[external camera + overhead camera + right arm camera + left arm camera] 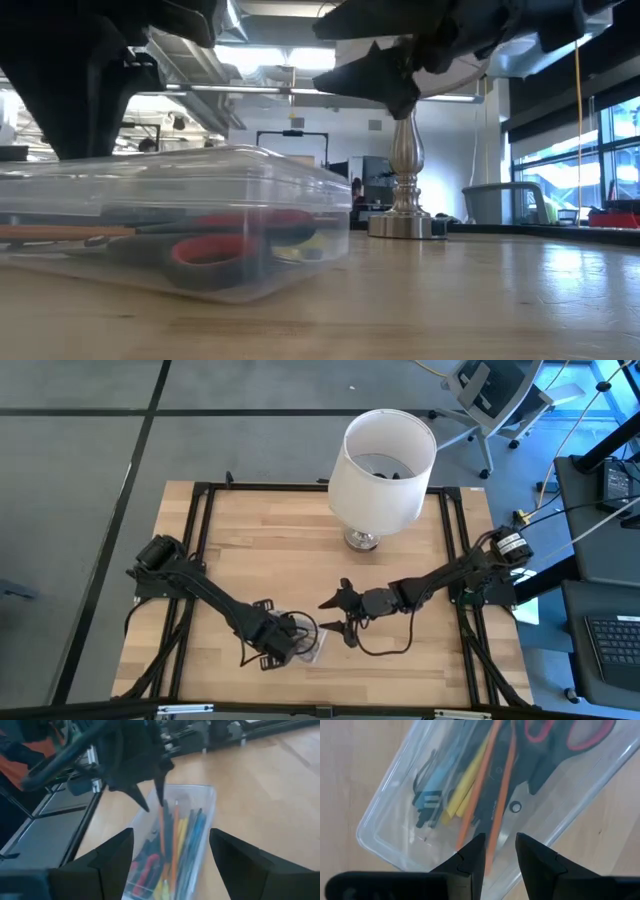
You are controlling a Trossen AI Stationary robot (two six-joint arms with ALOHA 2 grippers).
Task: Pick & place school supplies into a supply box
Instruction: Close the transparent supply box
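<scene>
The supply box (485, 795), clear plastic and already crowded with orange and yellow pencils (495, 800) and red-handled scissors (560, 740), sits directly beneath the left gripper (500, 851), whose fingers stand slightly apart over an orange pencil without visibly clamping it. Just beside it, the right gripper (171, 854) hovers empty, fingers spread wide, looking down on the same box. The likely risk: with both grippers so near, a careless lift could bump one against the other, or nudge the light box across the wooden table (270, 550).
</scene>
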